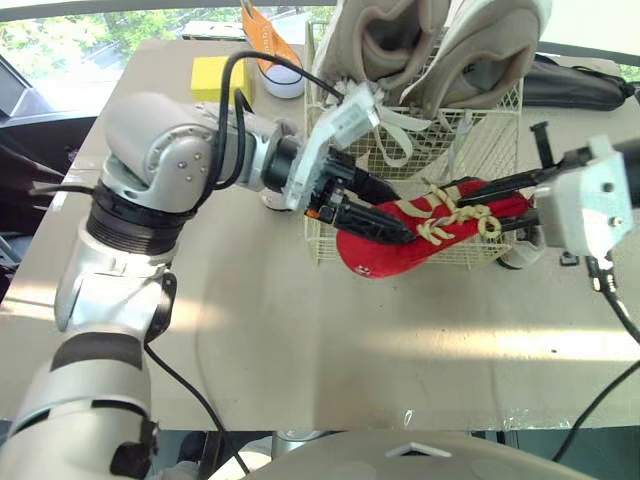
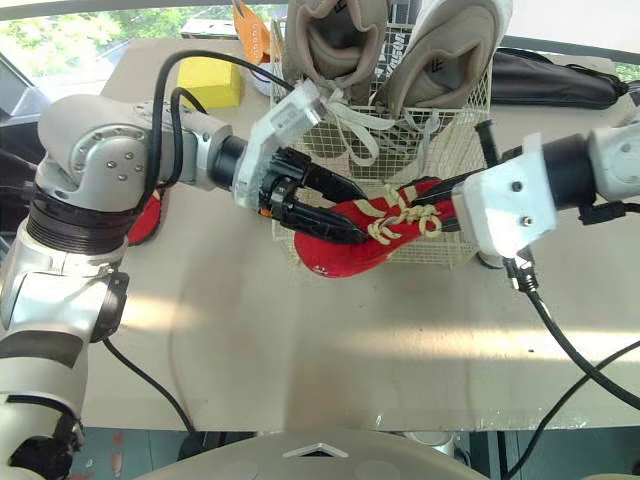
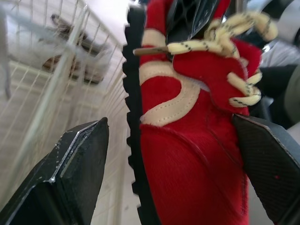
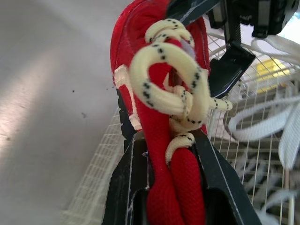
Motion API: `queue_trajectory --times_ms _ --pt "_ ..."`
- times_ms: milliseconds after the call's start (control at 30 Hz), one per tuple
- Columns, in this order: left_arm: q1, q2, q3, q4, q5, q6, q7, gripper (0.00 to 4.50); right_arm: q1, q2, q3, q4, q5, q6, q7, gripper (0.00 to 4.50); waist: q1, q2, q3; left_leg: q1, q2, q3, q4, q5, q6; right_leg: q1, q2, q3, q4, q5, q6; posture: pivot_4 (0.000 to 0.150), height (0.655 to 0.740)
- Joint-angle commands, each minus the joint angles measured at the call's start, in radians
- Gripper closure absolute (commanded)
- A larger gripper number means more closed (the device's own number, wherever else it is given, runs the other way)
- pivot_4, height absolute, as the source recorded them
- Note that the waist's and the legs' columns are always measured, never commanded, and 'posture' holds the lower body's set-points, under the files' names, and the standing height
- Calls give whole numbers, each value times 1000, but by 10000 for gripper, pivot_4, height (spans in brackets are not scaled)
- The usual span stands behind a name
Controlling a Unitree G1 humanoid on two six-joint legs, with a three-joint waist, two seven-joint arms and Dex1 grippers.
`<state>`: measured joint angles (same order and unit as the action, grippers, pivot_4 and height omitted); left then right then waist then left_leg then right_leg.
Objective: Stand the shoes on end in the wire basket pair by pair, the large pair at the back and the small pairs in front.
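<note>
**Red shoe held at the basket front, not yet stood on end**

The wire basket (image 1: 497, 135) already carries the large beige pair (image 1: 400, 40), upright along its back. So we judge the work has come to the small pairs in front.

The red shoe (image 1: 400, 245) lies sideways along the basket's front wall, its toe just short of the left corner. We cannot tell whether it hangs above the rim or outside it.

The right gripper (image 4: 168, 140) is clamped on the heel end. The left gripper (image 1: 400, 217) straddles the toe with its fingers apart, and a gap shows beside the black sole.

Next the shoe must be tipped upright and lowered in front of the beige pair.

It is red suede with cream trim and loose cream laces (image 4: 164, 79), which could snag on the wire.
</note>
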<state>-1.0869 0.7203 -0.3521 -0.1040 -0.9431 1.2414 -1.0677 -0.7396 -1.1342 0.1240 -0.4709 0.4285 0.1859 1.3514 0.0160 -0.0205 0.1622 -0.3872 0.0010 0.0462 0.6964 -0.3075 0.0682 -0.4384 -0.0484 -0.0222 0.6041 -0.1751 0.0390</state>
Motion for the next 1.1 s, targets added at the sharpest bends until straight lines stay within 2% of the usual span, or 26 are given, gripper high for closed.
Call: queue_trajectory --times_ms 33,133,167,200,233,267,400,467,533,600,633,733,800,900,1000,1100 --pt "-3 18 -33 -28 54 -8 -70 12785 -86 44 -27 -5 11 -6 3 44243 0 0 0 0 0 0 0 0 0 0 0 -1 0 0 0 1500 7400" --pt "20 11 5 -29 52 -3 -84 25766 -109 74 -24 -8 27 77 -15 44246 -1 0 0 0 0 0 2 0 0 0 0 -1 1 0 0 1500 7400" --pt "29 6 22 -31 48 1 -81 30316 -110 85 -31 -11 37 98 -21 33752 -1 0 0 0 0 0 3 0 0 1 -1 -1 2 0 0 1500 7400" --pt "40 0 44 -36 37 9 -78 32999 -107 88 -37 -19 48 120 -23 30926 -2 0 0 1 0 0 4 0 0 1 -1 -1 3 0 0 1500 7400" --pt "61 -10 86 -44 16 13 -61 36195 -96 89 -50 -30 51 144 -39 24493 -2 0 0 2 0 1 4 0 0 1 -1 0 4 0 0 1500 7400" --pt "83 -20 128 -53 -4 18 -42 37841 -80 84 -66 -43 51 170 -56 20051 -2 0 0 1 1 1 5 0 0 1 -1 0 4 0 0 1500 7400" --pt "233 -79 325 -143 -69 -37 71 38624 143 -6 -273 -121 134 450 -172 0 3 -1 -1 1 1 -4 6 0 0 3 -8 -1 5 0 0 1500 7400" --pt "326 -106 373 -219 -16 -145 125 38629 299 26 -467 -172 270 708 -265 0 4 -2 -1 0 1 -5 6 0 0 4 -9 -1 4 0 0 1500 7400" --pt "397 -149 411 -282 27 -237 195 38650 435 116 -653 -222 434 930 -403 0 6 -2 -2 2 1 -7 6 0 0 6 -11 -4 4 0 -1 1500 7400" --pt "442 -181 416 -327 63 -309 234 38840 505 220 -736 -271 622 1008 -589 0 7 -1 -2 3 1 -9 4 0 -1 7 -13 -5 4 0 -1 1500 7400" --pt "464 -190 404 -345 95 -353 239 38842 527 262 -740 -286 746 1002 -702 0 6 -1 -2 3 1 -9 3 0 -1 7 -13 -6 3 1 -2 1500 7400" --pt "516 -219 348 -362 195 -486 239 38849 512 374 -611 -317 1080 847 -1076 0 -4 2 -2 3 1 -9 3 -1 -6 6 -14 -5 4 2 -4 1500 7400" --pt "533 -229 318 -354 248 -557 224 38865 467 422 -511 -311 1173 774 -1272 0 -6 2 -2 5 1 -6 3 0 -8 6 -13 -6 4 3 -6 1500 7400" --pt "530 -257 291 -331 261 -600 211 38867 414 482 -376 -279 1145 741 -1449 0 -3 2 -2 6 1 -5 3 2 -3 6 -13 -7 5 5 -9 1500 7400" --pt "521 -271 282 -327 261 -603 210 38869 400 493 -322 -274 1125 709 -1513 8034 4 2 -2 5 1 -4 3 3 -1 6 -11 -8 5 5 -9 1500 7400" --pt "528 -270 293 -334 254 -600 217 38874 403 473 -303 -279 1143 685 -1531 22797 0 1 -2 3 1 -4 3 3 0 6 -5 -8 4 5 -8 1500 7400"
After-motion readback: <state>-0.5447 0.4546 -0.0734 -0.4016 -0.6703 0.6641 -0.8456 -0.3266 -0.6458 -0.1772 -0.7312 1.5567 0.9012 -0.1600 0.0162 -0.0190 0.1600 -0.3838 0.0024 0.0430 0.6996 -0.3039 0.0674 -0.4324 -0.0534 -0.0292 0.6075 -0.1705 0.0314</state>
